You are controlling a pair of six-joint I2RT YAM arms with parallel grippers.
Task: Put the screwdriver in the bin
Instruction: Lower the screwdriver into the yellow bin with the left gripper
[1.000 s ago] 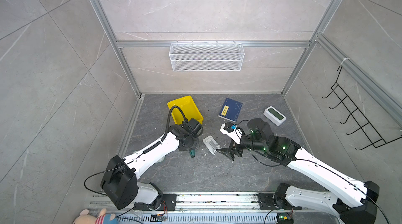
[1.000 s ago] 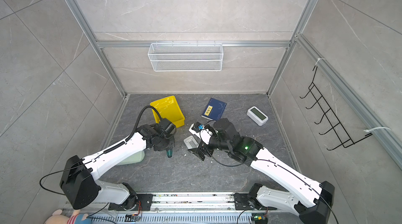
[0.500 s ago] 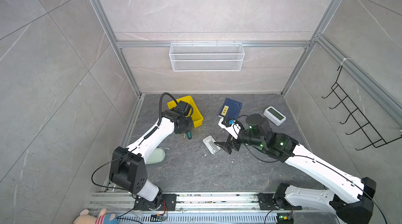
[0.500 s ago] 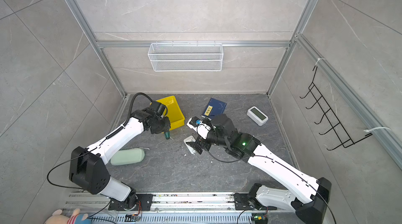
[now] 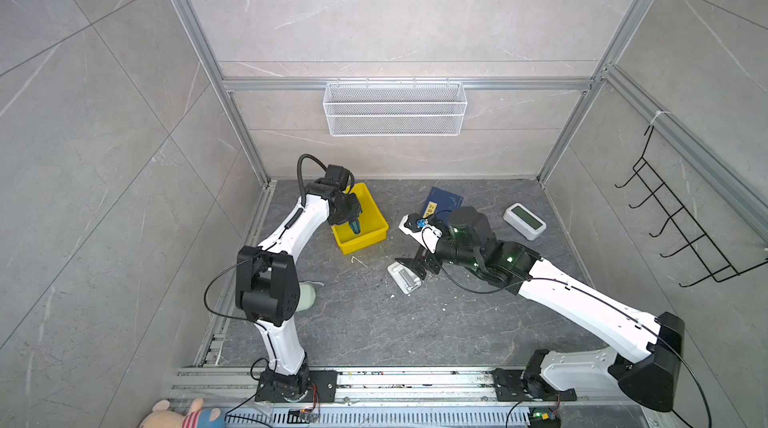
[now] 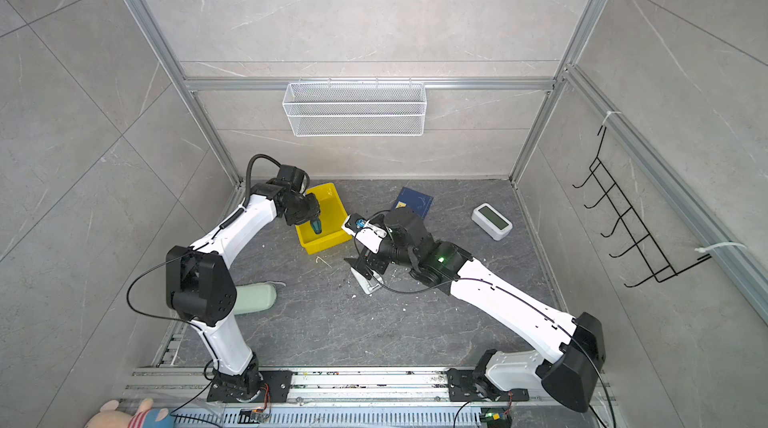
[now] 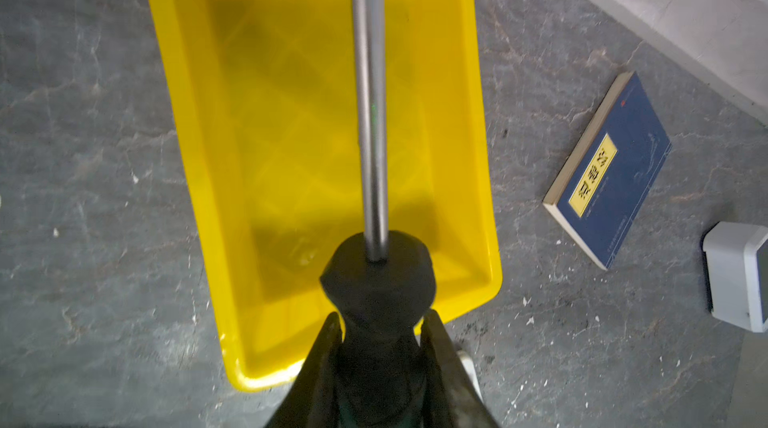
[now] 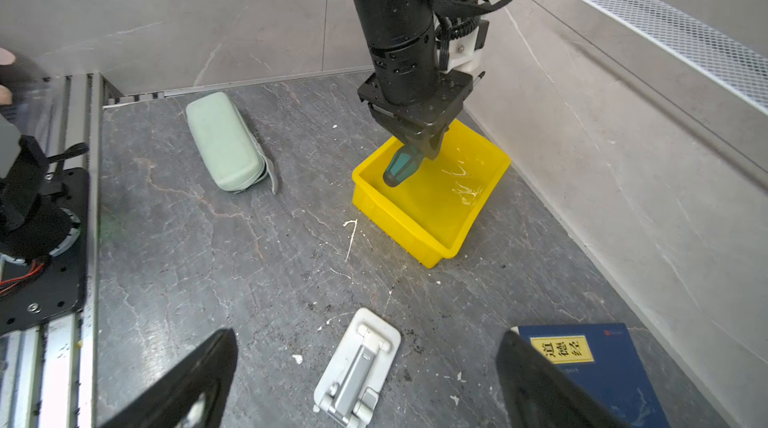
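Both left jaws are clamping the screwdriver [image 8: 402,166] over the bin [image 8: 486,214] for a clean drop, while the right jaws are standing wide, idle.

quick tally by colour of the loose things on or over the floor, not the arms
yellow: 1, bin
green-and-black: 1, screwdriver
blue: 1, book
pale green: 1, case
white: 2, clock, stand
total: 6

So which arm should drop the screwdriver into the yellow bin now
The left. Its gripper is shut on the screwdriver, directly over the bin. The right gripper is open and empty, off to the side over the white stand.
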